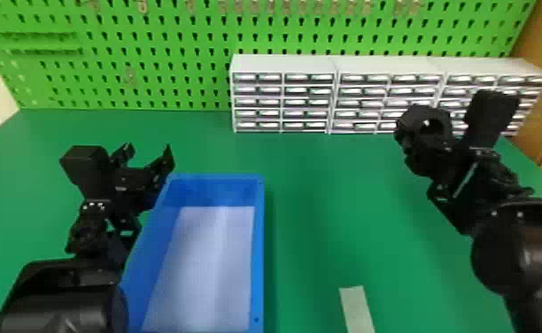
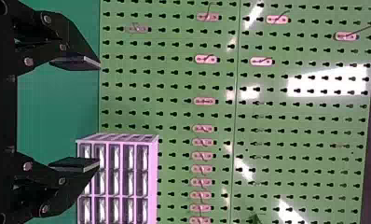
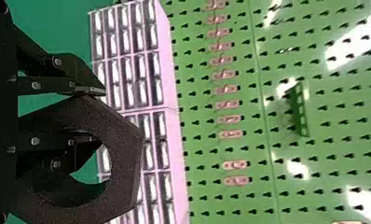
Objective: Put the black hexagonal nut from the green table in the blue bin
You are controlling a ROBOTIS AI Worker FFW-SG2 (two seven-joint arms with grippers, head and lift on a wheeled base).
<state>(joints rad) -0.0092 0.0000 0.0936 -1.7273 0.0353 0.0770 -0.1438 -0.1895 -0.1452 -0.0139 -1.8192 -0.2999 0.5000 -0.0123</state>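
Observation:
My right gripper [image 1: 420, 148] is raised over the right part of the green table [image 1: 327, 186], holding the black hexagonal nut [image 1: 436, 117] in front of the drawer units. In the right wrist view the nut [image 3: 123, 163] is large, with its round hole visible, and my right gripper [image 3: 97, 114] is shut on its rim; the nut covers part of the lower finger. The blue bin [image 1: 259, 248] stands left of centre, with a pale bottom. By its far left corner my left gripper [image 1: 148, 155] stands open; in the left wrist view this gripper [image 2: 99, 114] has nothing between its fingers.
White drawer units [image 1: 283, 102] stand along the back right, below a green pegboard [image 1: 159, 53] with hooks. A pale strip [image 1: 356, 307] lies on the table near the front, right of the bin. The left forearm is beside the bin's left wall.

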